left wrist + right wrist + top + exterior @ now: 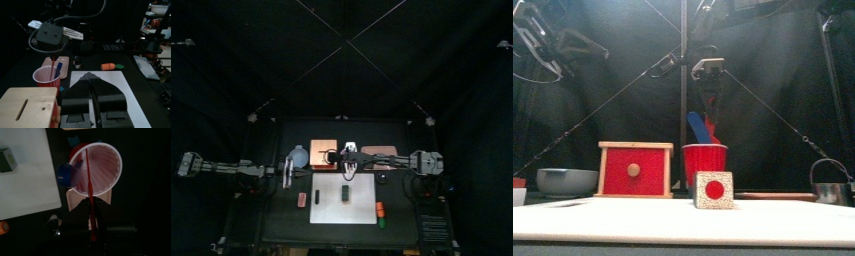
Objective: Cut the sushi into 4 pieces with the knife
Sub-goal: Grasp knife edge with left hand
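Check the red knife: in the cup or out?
In. The right gripper holds the red knife's upper end, and its lower end sits inside the upright cup, beside the blue knife.

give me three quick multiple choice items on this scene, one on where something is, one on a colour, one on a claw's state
1. Where is the sushi roll?
A. inside the red cup
B. on the white cutting board
C. held in a claw

2. What colour is the knife in the right claw?
A. blue
B. red
C. green

3. How is the left claw?
A. shut, holding nothing
B. shut on the sushi roll
C. wide open

Answers
1 B: the front view shows it standing on the board, clear of both claws.
2 B: the red knife runs from the cup up between that claw's jaws, while the blue knife leans in the cup.
3 A: in the left wrist view its jaws meet with nothing between them, above the board.
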Controlling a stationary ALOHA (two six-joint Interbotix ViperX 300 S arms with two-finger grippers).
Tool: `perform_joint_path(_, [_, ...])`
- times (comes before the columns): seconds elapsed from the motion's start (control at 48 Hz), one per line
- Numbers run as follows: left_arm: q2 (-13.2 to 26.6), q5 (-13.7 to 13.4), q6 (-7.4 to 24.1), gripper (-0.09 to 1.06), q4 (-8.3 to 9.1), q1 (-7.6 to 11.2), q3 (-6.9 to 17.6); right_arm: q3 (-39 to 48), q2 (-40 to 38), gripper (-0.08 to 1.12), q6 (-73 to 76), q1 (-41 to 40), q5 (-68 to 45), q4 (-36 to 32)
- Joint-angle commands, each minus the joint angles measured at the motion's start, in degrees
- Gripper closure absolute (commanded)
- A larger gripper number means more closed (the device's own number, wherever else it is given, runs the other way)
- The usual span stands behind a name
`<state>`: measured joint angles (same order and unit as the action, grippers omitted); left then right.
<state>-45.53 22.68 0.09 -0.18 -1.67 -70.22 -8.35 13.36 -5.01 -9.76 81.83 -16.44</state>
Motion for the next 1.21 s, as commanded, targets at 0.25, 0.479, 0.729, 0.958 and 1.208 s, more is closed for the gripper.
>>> perform_joint_path(0.25, [0.1,1.0,0.1,0.66,0.00,-0.35,0.5,-5.8,-12.0,0.94,0.5,-1.9,3.1,0.1])
perform_joint_path(0.479, [0.1,4.1,0.3,0.66,0.00,-0.70,0.5,-1.8,-20.8,0.94,2.0,-0.2,0.4,0.1])
perform_joint_path(0.729, [0.1,9.4,0.0,0.65,-0.97,-1.93,0.5,9.0,-29.5,0.94,8.6,3.6,-12.9,0.2])
perform_joint_path(0.958, [0.2,10.5,0.1,0.46,-7.21,-1.85,1.2,24.2,-37.3,0.94,12.9,5.9,-32.2,0.2])
perform_joint_path(1.208, [1.8,10.5,0.4,0.04,-5.71,-0.88,2.6,40.7,-43.2,0.94,16.1,6.2,-57.7,0.3])
